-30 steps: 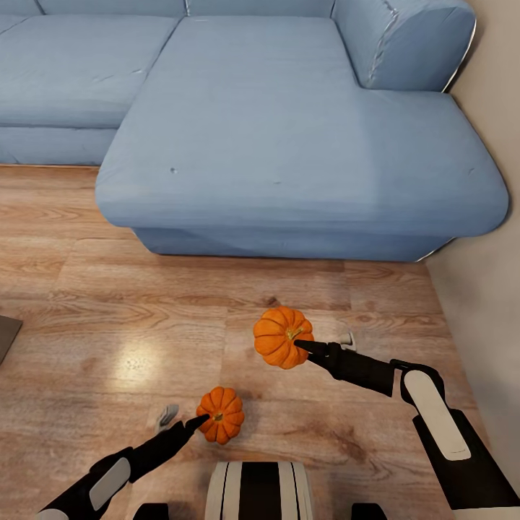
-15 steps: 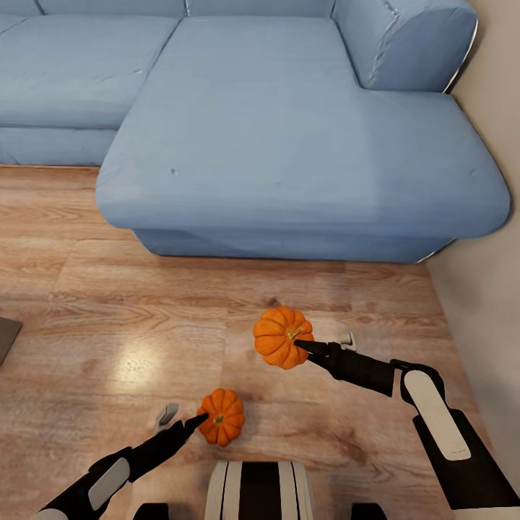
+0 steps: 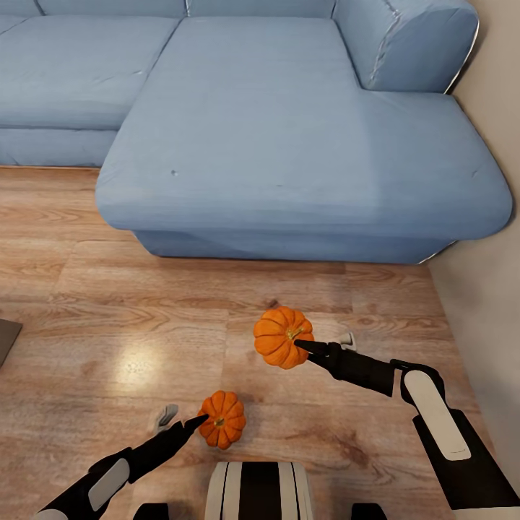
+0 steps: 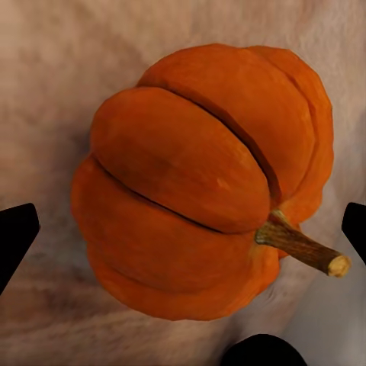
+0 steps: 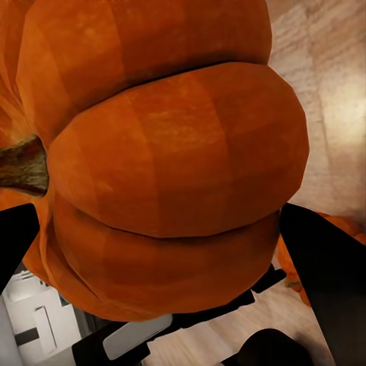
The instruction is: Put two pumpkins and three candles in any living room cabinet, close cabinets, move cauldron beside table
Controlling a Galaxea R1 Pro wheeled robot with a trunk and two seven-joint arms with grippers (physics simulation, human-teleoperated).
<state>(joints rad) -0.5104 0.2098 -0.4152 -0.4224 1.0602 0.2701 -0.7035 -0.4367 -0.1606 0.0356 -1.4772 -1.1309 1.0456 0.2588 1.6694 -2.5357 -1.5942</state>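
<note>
I have one pumpkin (image 3: 282,337) clenched in my right gripper (image 3: 303,345), lifted clear of the wooden floor (image 3: 108,303) in front of the blue sofa (image 3: 289,130). In the right wrist view that pumpkin (image 5: 164,160) bulges between my two dark fingers, with the stem pointing off to one side, so I am holding it across the ribs.

The second pumpkin (image 3: 222,419) sits nearer to me and further left. My left gripper (image 3: 186,425) reaches it: the two dark fingers stand open on either side of it. In the left wrist view the pumpkin (image 4: 202,183) lies between the fingertips with a gap on both sides, so this gripper is released and spread around it, not yet gripping. From these views I can tell that the pumpkin rests on the floor.

The risks, as I judge them:
- The left pumpkin is round and ribbed. If I close off-centre, it may squirt out and roll across the floor, perhaps under the sofa.
- One finger could nudge it away before the other finger arrives.
- The right pumpkin may slip if I swing that arm sharply while turning towards a cabinet.
</note>
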